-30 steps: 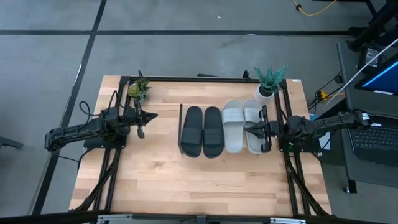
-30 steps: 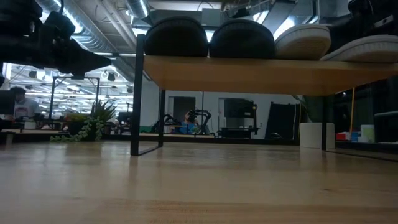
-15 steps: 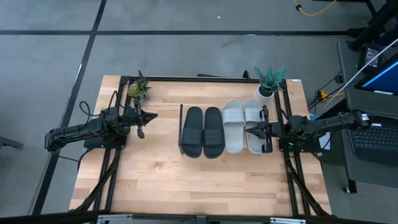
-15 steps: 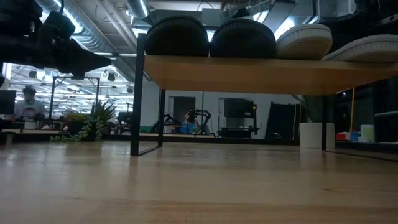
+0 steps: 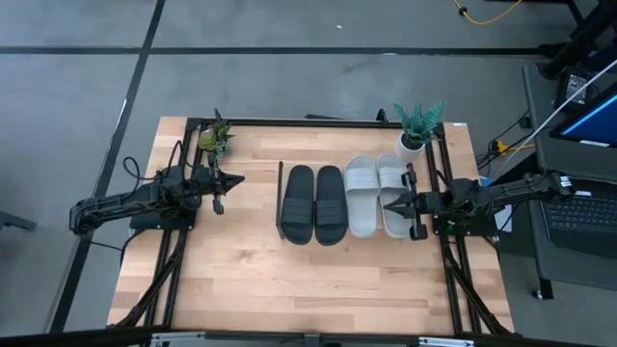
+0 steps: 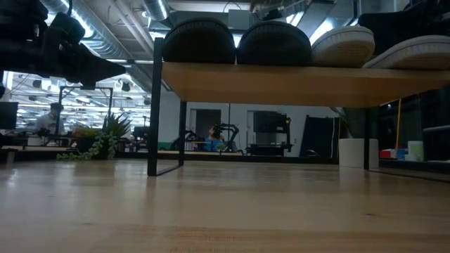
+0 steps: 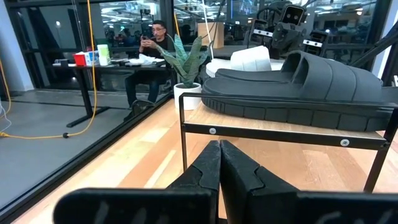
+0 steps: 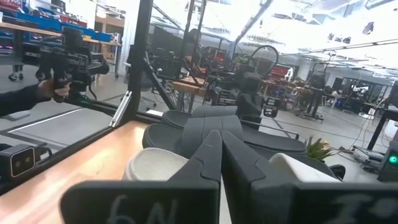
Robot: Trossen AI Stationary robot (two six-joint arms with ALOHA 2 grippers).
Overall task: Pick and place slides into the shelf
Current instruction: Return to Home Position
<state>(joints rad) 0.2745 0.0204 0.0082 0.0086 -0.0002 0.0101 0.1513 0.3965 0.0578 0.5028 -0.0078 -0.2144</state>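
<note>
Four slides lie sole-down side by side on the shelf (image 5: 281, 202): a black pair (image 5: 314, 204) on the left and a light grey pair (image 5: 376, 197) on the right. In the low view their ends (image 6: 274, 42) stick out over the wooden board (image 6: 281, 84). My left gripper (image 5: 238, 178) is shut and level, left of the shelf and pointing at its end frame (image 7: 273, 134). My right gripper (image 5: 387, 204) is shut and stands above the right grey slide (image 5: 393, 193). In the right wrist view its fingertips (image 8: 219, 134) stand clear over the slides.
A small plant (image 5: 214, 138) stands at the table's far left corner and a white-potted plant (image 5: 416, 130) at the far right. Bare tabletop (image 5: 289, 280) lies between the shelf and the near edge. A person (image 7: 152, 46) sits in the room beyond.
My right gripper has turned a little at the wrist. Its fingertips have swung slightly toward the table's near edge over the right grey slide, and it stays shut. The slides and my left gripper have kept still.
</note>
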